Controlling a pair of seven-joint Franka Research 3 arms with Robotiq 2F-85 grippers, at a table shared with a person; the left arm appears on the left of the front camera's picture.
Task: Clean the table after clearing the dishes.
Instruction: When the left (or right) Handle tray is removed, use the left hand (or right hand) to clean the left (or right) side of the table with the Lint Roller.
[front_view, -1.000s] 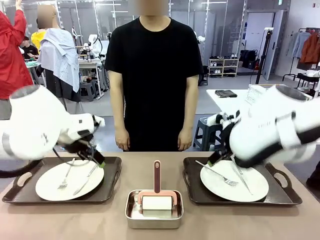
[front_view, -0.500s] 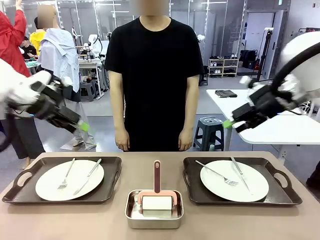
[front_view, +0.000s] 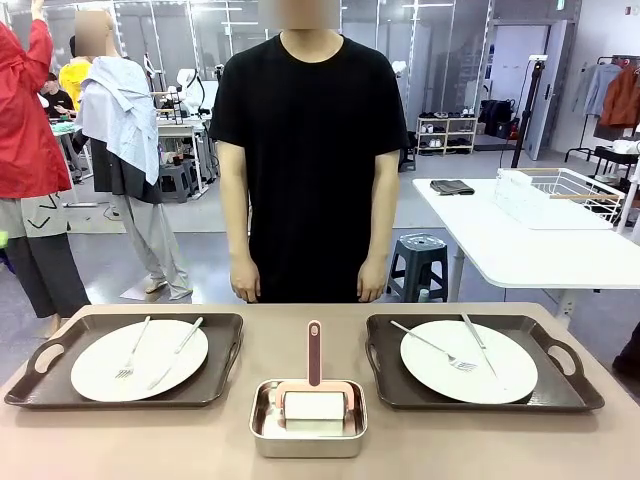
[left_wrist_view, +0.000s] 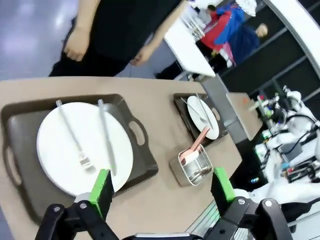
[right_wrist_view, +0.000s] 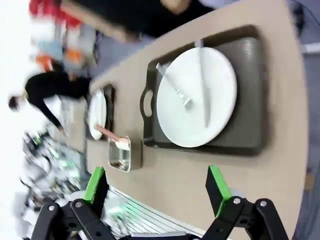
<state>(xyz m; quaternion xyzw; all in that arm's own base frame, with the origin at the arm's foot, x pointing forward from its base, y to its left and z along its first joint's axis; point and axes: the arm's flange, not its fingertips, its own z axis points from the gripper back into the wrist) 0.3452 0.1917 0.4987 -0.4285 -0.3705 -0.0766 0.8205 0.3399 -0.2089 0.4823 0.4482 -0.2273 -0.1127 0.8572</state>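
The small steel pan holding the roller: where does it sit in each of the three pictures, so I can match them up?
Front view: the steel pan sits bottom centre.
Left wrist view: it lies right of centre, a little below the middle.
Right wrist view: it is left of centre, a little below the middle.
Shared landmark: the pink roller handle sticking out of the pan shows in all three.

Lab hall: glass partitions (front_view: 440, 60), cluttered workbenches (front_view: 180, 128), shoe shelf (front_view: 447, 135).

Bottom centre: small steel pan (front_view: 307, 447) holding pink-handled roller (front_view: 314, 398). Right middle: white side table (front_view: 500, 255) bearing wire rack (front_view: 556, 196), stool (front_view: 422, 262) beneath.
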